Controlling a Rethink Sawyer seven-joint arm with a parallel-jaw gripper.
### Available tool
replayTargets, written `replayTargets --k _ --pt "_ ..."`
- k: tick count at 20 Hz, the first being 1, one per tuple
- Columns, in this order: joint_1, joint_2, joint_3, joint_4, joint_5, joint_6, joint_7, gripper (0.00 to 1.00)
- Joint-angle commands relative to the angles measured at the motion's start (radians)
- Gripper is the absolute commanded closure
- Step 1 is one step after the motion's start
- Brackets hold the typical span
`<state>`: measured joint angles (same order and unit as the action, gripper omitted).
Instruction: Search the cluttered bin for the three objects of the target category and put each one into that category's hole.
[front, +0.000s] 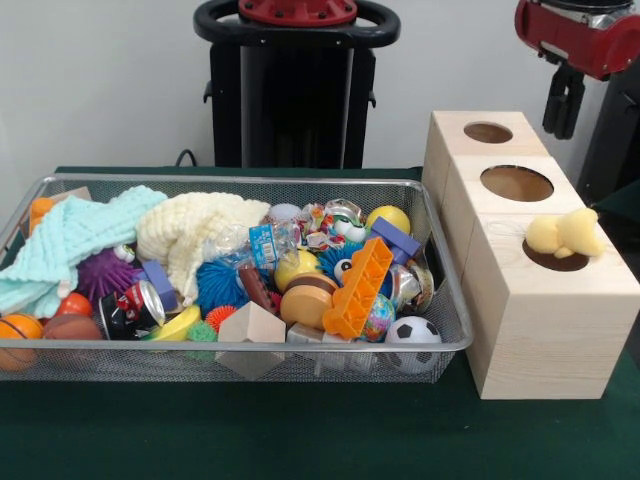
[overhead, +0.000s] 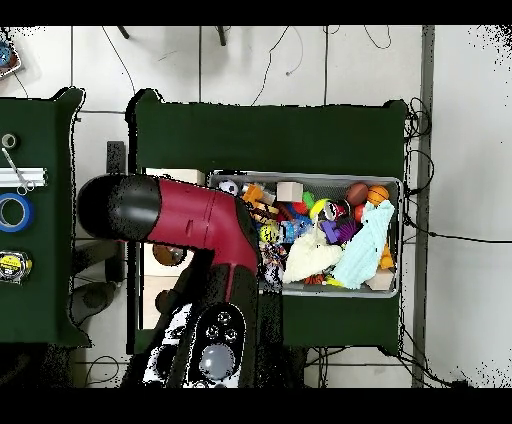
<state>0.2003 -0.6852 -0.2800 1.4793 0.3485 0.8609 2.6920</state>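
My gripper (front: 563, 102) hangs in the air at the far right, above and behind the row of three pine cubes; it is closed. The bin (front: 60, 183) sits on the green worktop (front: 300, 440) just left of the cubes, crammed with toys: a mint cloth (front: 70, 245), a cream cloth (front: 195, 230), an orange brick (front: 357, 288), a small football (front: 412, 331). The hole (front: 488, 132), the smallest one, is in the farthest cube. A yellow plush toy (front: 565, 235) rests in the hole (front: 556, 259) on the nearest cube. Overhead, my red arm (overhead: 195, 220) covers the cubes.
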Motion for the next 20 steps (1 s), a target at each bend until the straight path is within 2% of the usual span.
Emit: replayTargets --k 1,9,15,20 --pt "-0.026 0.040 0.062 0.111 -0.009 -0.136 0.086 1.00" --pt "-0.048 0.087 0.132 0.226 -0.008 -0.350 0.054 1.00" --pt "-0.023 0.070 0.131 0.281 -0.004 -0.384 0.081 1.00" --pt "-0.013 0.059 0.127 0.292 -0.003 -0.376 0.084 1.00"
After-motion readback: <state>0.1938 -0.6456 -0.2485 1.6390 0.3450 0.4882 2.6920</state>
